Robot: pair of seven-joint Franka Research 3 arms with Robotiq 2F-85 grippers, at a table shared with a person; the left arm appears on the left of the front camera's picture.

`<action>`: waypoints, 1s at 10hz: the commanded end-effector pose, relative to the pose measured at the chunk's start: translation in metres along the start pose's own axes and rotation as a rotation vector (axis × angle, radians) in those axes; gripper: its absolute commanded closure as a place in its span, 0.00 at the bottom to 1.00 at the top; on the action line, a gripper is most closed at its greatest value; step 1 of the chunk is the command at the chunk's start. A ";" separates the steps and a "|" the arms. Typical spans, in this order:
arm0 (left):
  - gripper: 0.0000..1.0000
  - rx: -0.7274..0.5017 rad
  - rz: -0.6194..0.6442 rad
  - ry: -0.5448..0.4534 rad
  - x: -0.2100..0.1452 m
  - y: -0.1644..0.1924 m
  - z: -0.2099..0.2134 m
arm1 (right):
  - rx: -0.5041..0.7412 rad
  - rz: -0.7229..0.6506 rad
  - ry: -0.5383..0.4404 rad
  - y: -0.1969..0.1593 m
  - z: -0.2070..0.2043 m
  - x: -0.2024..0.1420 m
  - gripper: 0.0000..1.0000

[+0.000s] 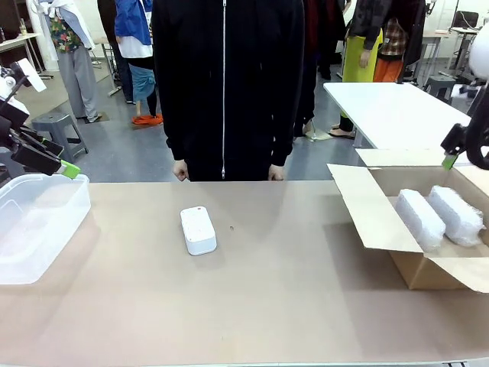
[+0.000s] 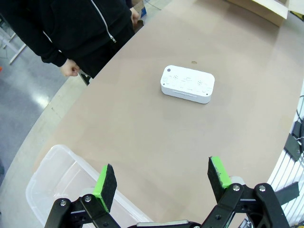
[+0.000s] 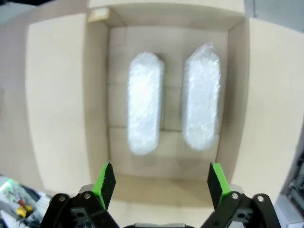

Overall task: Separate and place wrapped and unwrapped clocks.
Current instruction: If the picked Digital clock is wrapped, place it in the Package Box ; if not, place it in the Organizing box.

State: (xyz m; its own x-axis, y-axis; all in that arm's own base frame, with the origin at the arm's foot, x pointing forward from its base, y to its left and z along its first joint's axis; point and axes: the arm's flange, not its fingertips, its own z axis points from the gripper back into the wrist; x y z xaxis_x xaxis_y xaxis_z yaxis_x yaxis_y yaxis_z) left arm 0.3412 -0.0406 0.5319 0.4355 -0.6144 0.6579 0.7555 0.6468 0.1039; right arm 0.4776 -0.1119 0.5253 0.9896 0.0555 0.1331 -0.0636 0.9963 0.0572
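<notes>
The right gripper (image 3: 161, 179) hangs wide and empty above the cardboard box (image 3: 166, 16). One wrapped clock (image 3: 144, 109) and a second wrapped clock (image 3: 202, 97) lie side by side below its fingers, so this sort looks done. The left gripper (image 2: 161, 178), also wide and empty, hovers by the rim of the clear tub (image 2: 52, 175). The bare clock (image 2: 187, 84) lies on the table well ahead of it, probably the next thing to fetch.

Where things lie
The bare clock (image 1: 199, 230) sits mid table (image 1: 267, 306), tub (image 1: 76, 191) at left; two wrapped clocks (image 1: 419, 219) lie in the box (image 1: 367, 206) at right
</notes>
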 end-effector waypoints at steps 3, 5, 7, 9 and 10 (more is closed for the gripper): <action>0.00 -0.012 0.005 -0.007 -0.001 0.001 -0.001 | 0.004 0.063 -0.025 0.026 0.048 -0.021 0.00; 0.00 -0.012 0.005 -0.007 -0.001 0.001 -0.001 | -0.014 0.074 -0.054 0.034 0.055 -0.028 0.00; 0.00 -0.012 0.005 -0.007 -0.001 0.001 -0.001 | -0.029 0.040 -0.037 0.036 0.052 -0.019 0.00; 0.00 -0.012 0.005 -0.007 -0.001 0.001 -0.001 | 0.007 0.066 -0.047 0.035 0.061 -0.025 0.00; 0.00 -0.012 0.005 -0.007 -0.001 0.001 -0.001 | 0.007 0.066 -0.047 0.035 0.061 -0.025 0.00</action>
State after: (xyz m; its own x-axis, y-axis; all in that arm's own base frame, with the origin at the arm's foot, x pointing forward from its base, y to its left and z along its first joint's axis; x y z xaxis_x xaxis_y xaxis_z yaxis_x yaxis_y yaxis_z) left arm 0.3412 -0.0406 0.5319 0.4356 -0.6144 0.6579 0.7555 0.6469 0.1039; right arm 0.4443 -0.0832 0.5833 0.9768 0.1153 0.1804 -0.1265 0.9906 0.0520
